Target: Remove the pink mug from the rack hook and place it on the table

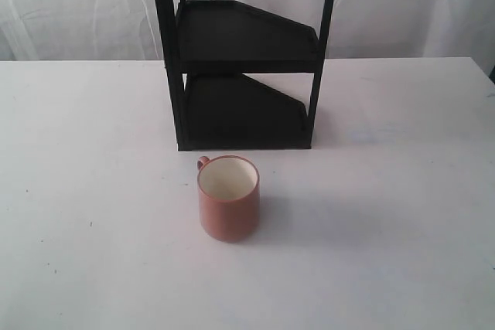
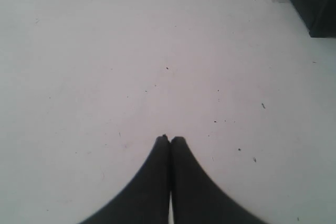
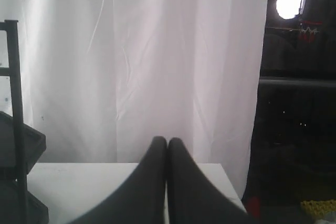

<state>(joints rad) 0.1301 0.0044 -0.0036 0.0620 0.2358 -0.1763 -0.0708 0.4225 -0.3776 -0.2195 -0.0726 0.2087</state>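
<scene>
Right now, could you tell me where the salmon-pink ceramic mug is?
Exterior view: the pink mug stands upright on the white tabletop, just in front of the tall black frame rack, near the middle.

Left arm's dark tapered two-finger pincer (image 2: 169, 140) is pressed tight, tips meeting with just a hairline seam, nothing gripped, angled down toward the flat white tabletop (image 2: 105, 51). Over on the right arm, the matching dark pincer (image 3: 167, 141) is sealed the same way, fingers flush side by side, empty, raised and aimed roughly level.
</scene>
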